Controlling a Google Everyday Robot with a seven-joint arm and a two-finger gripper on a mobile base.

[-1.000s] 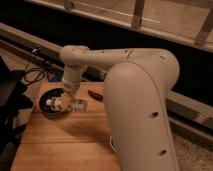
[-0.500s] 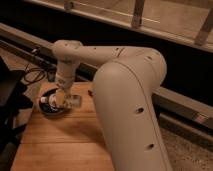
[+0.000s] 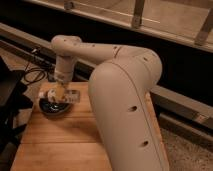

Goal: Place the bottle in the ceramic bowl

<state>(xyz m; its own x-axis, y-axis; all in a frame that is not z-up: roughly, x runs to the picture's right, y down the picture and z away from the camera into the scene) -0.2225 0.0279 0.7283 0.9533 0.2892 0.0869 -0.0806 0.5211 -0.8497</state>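
Left of frame: we hold the gripper (image 3: 60, 93), clamped on the bottle (image 3: 69, 96), over the ceramic bowl (image 3: 53, 106); release remains.

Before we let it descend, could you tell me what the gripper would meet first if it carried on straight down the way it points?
The gripper points down over the ceramic bowl, with the bottle at its tip. Going straight on, it would probably meet the bowl's inside first, though depth is hard to judge.
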